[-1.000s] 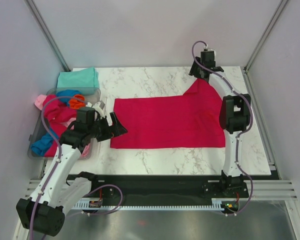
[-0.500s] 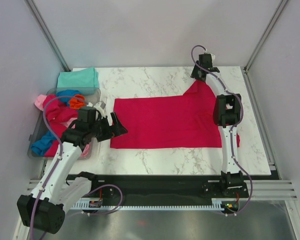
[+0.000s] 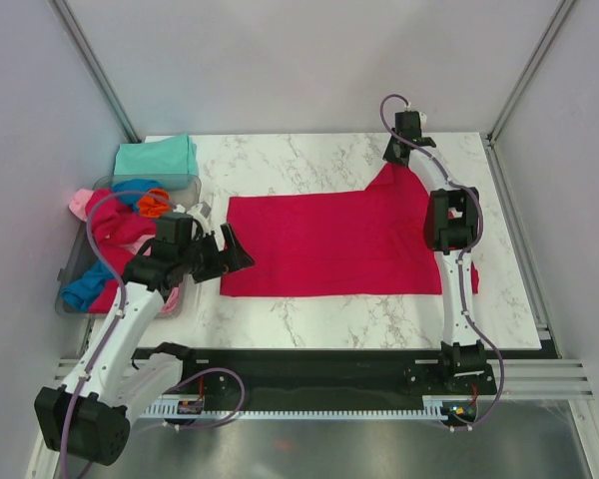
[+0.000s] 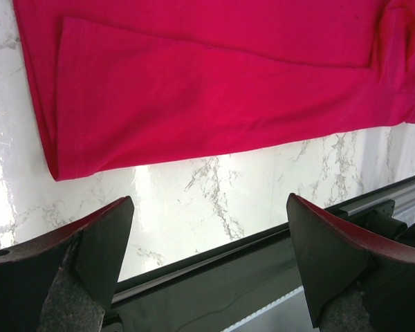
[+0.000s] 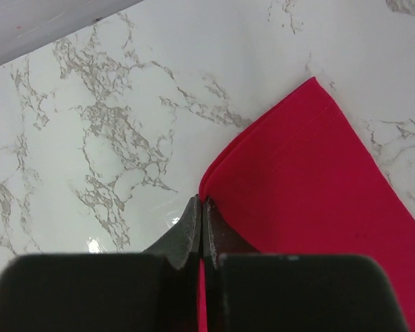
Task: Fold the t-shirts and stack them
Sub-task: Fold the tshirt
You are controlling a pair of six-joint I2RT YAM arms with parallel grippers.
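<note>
1. The tabletop (image 3: pixel 309 309) is the biggest thing. It carries the red t-shirt and shows as bare marble all round it.
2. The red t-shirt (image 3: pixel 329 244) lies flat and wide. In the left wrist view one layer lies over another, so I think it is partly folded. It needs more folds before it can go on a stack.
3. The clear bin (image 3: pixel 180 183) sits to the left of the red t-shirt. It has crumpled shirts in it, so most of the job is not done yet.
4. The mint-teal t-shirt (image 3: pixel 156 156) sits past the far left corner of the red t-shirt, behind the bin. It looks neatly folded. I think it is the start of the stack, and it is the only finished one.
5. The pink t-shirt (image 3: pixel 79 203), the blue t-shirt (image 3: pixel 83 289) and the orange t-shirt (image 3: pixel 154 205) are left of the red t-shirt, in the bin. None of them is folded.
6. The left claw (image 4: pixel 207 207) hangs just off the near left corner of the red t-shirt. It is wide open and holds nothing.
7. The right claw (image 5: pixel 202 207) is at the far right corner of the red t-shirt. It is squeezed tight on the cloth edge there.
</note>
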